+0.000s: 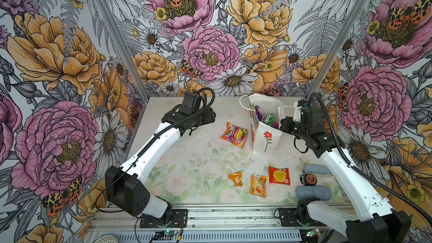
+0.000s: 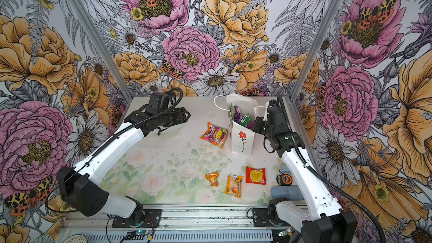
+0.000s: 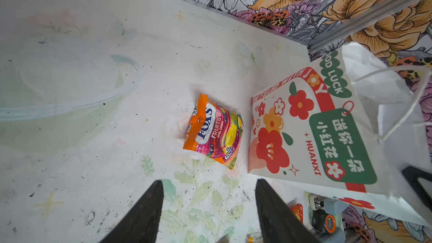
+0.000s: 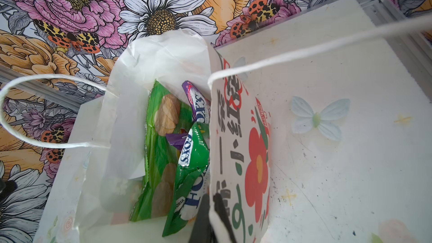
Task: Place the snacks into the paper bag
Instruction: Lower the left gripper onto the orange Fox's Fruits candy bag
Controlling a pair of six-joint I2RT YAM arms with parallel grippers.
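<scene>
- Standing upright at the far right of the pale floral-printed table point(image 1: 187, 160): tall white paper gift bag point(image 1: 264, 136) point(image 2: 243, 139) with cord handles and a red stemmed flower on its front; mouth open.
- Right gripper point(image 4: 211, 198): jaws closed, pinching the top edge of the bag's printed side wall, one finger inside the bag and one outside.
- Inside the bag, in the right wrist view: large green biscuit packet point(image 4: 161, 136), green Fox's packet point(image 4: 191, 160), purple Fox's packet point(image 4: 196, 99), packed close together.
- Glossy orange-and-pink Fox's fruit candy packet point(image 1: 234, 135) point(image 2: 214, 135) point(image 3: 214, 134): flat on the table just beside the bag's left wall, not touching it as far as I can tell.
- Left gripper point(image 3: 208, 181): fingers spread wide, nothing between them. The candy packet lies ahead of the fingertips, apart from them; in both top views this gripper sits to the packet's left.
- Near front edge, in a loose row: small orange sachet point(image 1: 235, 178), long orange sachet point(image 1: 258, 185), red square sachet point(image 1: 279, 175), well apart from both grippers.
- Right of the sachets: orange-black tape measure point(image 1: 309, 179), with a grey-blue oblong case point(image 1: 313, 193) just in front of it.
</scene>
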